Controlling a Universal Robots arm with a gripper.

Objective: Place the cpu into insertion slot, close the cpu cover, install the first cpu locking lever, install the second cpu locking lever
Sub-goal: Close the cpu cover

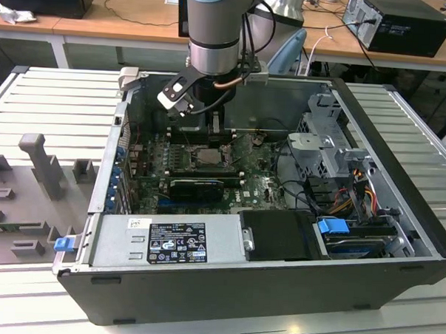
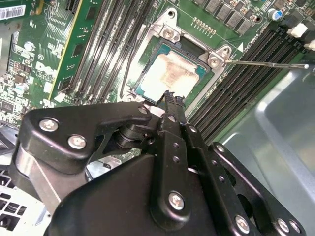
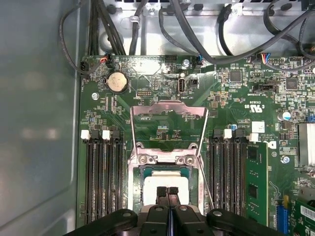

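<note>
Gripper [image 3: 167, 191]: fingers are pressed together with nothing between them. The tips sit low over the cpu, though I cannot tell whether they touch its top face.
Cpu [image 3: 165, 178]: it lies flat inside the insertion slot [image 3: 165, 158], smeared pale face up. In both wrist views its edges run parallel to the socket walls.
Cpu cover [image 3: 170, 105]: it is swung open on the hinge side of the socket, and green board shows through its cut-out.
Locking lever [image 2: 266, 63]: a thin wire rod, unlatched, reaching out across the long black memory slots [image 2: 246, 91].
Step in hand: with the chip seated, this looks like closing the cover.
Doing it well:
- Push the frame at its free edge with the closed tips.
- Stay off the chip's face.
- Let the plate pivot on its hinge and land square.
- Keep the wire levers out from under it.
</note>
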